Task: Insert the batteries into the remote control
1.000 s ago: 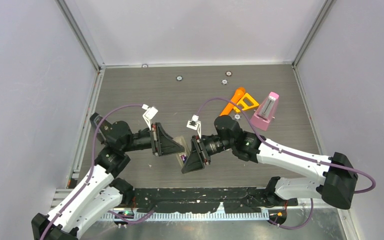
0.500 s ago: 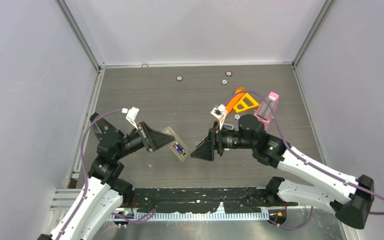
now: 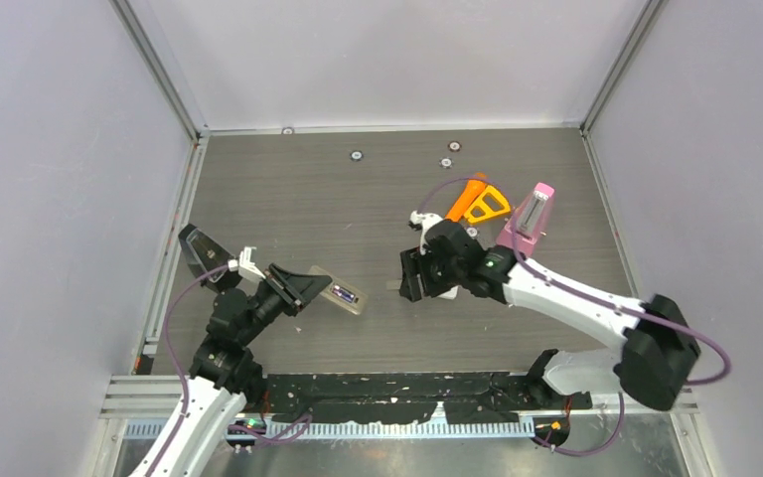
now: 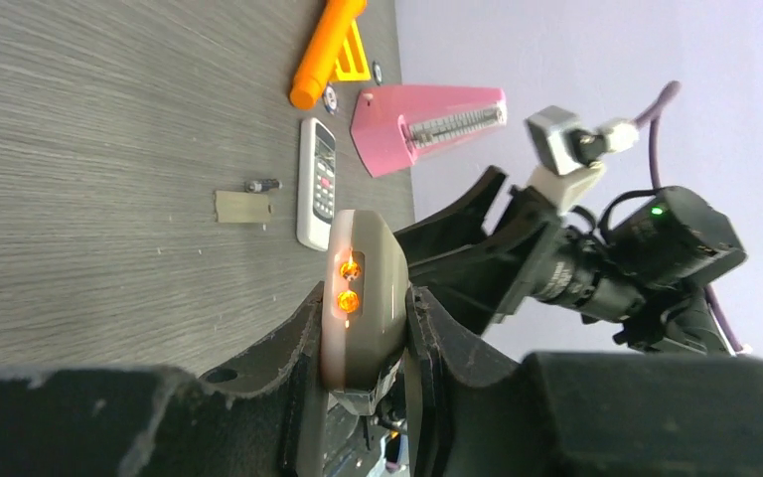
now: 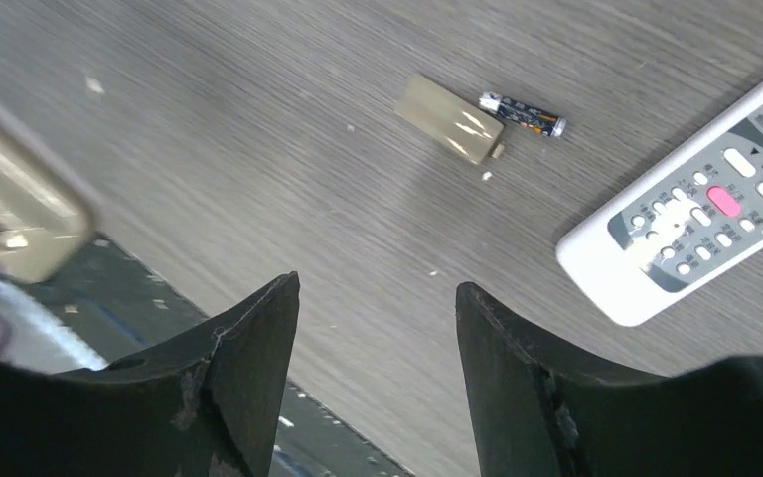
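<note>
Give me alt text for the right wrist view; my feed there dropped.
The right tool hangs open and empty above the grey wood-grain table. Beyond it, a dark battery lies beside a tan battery cover, with a white remote at the right edge, buttons up. A blurred tan remote shows at the left edge.

A dark battery [image 5: 522,111] lies flat; beige remote [image 4: 368,308] tilts aloft.

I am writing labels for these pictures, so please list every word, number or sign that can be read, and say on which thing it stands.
No text can be read in any view.
White remote: button marks, too small to read.
Battery: print on its wrap, blurred.
Pink metronome: scale marks, too small to read.
</note>
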You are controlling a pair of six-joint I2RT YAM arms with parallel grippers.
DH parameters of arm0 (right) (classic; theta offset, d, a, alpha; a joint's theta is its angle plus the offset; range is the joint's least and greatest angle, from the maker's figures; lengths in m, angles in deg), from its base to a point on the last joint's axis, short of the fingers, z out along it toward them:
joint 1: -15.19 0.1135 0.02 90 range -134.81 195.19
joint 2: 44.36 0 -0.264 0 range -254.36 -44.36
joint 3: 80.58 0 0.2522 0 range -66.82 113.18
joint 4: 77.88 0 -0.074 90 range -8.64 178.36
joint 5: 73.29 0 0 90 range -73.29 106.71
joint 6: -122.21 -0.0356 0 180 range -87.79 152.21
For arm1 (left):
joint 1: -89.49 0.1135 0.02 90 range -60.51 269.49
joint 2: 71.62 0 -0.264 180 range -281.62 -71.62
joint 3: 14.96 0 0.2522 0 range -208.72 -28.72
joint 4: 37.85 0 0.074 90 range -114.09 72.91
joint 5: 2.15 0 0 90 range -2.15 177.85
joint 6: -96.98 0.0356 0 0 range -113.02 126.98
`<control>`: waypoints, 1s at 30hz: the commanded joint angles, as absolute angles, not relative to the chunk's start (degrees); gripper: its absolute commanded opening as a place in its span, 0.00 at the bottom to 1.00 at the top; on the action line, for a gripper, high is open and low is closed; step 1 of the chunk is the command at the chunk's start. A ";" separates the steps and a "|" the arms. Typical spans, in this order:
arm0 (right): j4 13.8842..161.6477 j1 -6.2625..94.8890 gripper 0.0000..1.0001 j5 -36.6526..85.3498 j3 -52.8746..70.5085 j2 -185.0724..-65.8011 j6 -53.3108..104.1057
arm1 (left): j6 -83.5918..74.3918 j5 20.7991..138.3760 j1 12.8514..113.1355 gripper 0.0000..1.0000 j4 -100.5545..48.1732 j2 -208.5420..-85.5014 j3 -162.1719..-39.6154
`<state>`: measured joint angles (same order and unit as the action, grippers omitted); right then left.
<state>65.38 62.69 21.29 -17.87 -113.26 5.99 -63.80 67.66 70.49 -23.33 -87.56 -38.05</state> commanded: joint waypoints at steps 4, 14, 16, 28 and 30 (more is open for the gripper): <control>60.25 62.69 0.66 20.33 -9.66 -127.47 27.01 | -68.47 73.53 70.79 0.00 -25.20 -86.41 -37.63; 57.69 61.75 0.66 24.12 -2.98 -141.38 42.11 | -68.54 72.20 70.92 0.00 -30.37 -92.77 -38.37; 57.31 61.34 0.66 25.51 -2.33 -143.27 43.61 | -68.45 72.20 70.90 0.00 -30.98 -93.30 -38.62; 56.26 58.52 0.64 28.52 1.73 -150.29 49.07 | -68.18 72.02 71.30 0.00 -33.04 -96.17 -39.25; 56.33 58.42 0.63 28.51 2.30 -151.54 49.89 | -68.17 71.90 71.39 0.00 -33.33 -96.58 -39.35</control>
<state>56.42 58.91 27.71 0.25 -149.08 46.74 -67.98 72.23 70.88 -28.49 -96.04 -37.50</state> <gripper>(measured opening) 0.638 0.291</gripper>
